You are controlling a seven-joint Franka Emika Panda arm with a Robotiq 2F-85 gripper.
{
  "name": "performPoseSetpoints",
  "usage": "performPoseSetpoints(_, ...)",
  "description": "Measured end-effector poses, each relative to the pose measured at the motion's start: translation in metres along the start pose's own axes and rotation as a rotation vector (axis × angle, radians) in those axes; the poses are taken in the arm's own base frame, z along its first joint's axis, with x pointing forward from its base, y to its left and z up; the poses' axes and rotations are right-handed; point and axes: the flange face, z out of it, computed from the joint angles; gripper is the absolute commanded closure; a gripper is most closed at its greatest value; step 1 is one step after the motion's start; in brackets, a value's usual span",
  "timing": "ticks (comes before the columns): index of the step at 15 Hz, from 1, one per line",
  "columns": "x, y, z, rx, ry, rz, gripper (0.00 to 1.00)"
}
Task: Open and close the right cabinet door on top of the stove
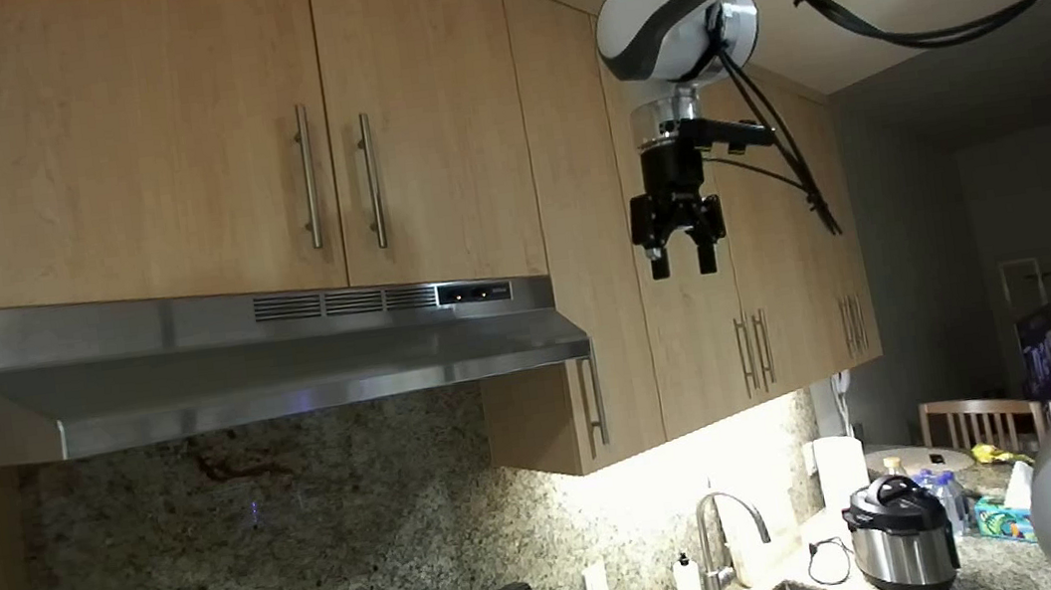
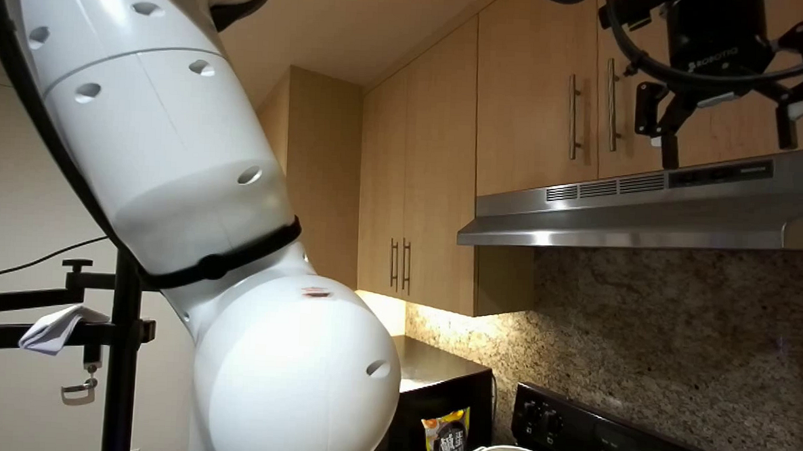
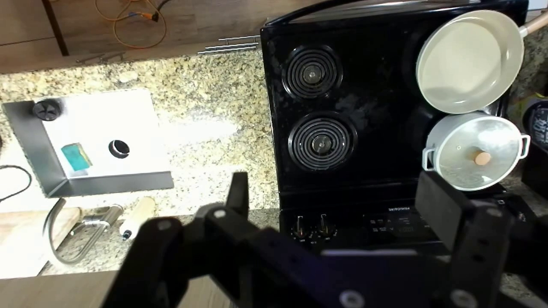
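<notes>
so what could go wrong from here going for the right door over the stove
The open fingers might catch the neighbouring handle, set close beside the bar handle of the right cabinet door. They may also bump the range hood jutting out below that door. The cables dangling nearby could snag a handle.

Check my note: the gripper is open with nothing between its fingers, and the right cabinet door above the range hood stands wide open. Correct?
Not quite: the right cabinet door is shut, as an exterior view shows. The gripper is indeed open, holding nothing.

Smooth wooden right cabinet door (image 1: 435, 126), satiny metal hood (image 1: 283, 365), glossy stove (image 3: 381, 128)
</notes>
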Motion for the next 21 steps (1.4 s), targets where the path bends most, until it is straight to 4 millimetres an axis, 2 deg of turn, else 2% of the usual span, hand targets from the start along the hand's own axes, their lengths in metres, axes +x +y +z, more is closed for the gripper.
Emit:
performPoseSetpoints(4,0.002,-0.001,0.003,0.0,-0.007,-0.004,0.0)
performPoseSetpoints(6,0.004,-0.005,0.011,0.002,-0.025,-0.012,0.0)
performPoseSetpoints(10,0.003,-0.016,0.04,0.012,-0.086,-0.034,0.0)
performPoseSetpoints(13,0.001,-0.023,0.069,0.024,-0.146,-0.051,0.0)
performPoseSetpoints(17,-0.001,-0.04,0.11,0.057,-0.235,-0.166,0.0)
performPoseSetpoints(18,0.0,-0.042,0.116,0.058,-0.246,-0.172,0.0)
performPoseSetpoints(21,0.0,-0.041,0.114,0.057,-0.243,-0.169,0.0)
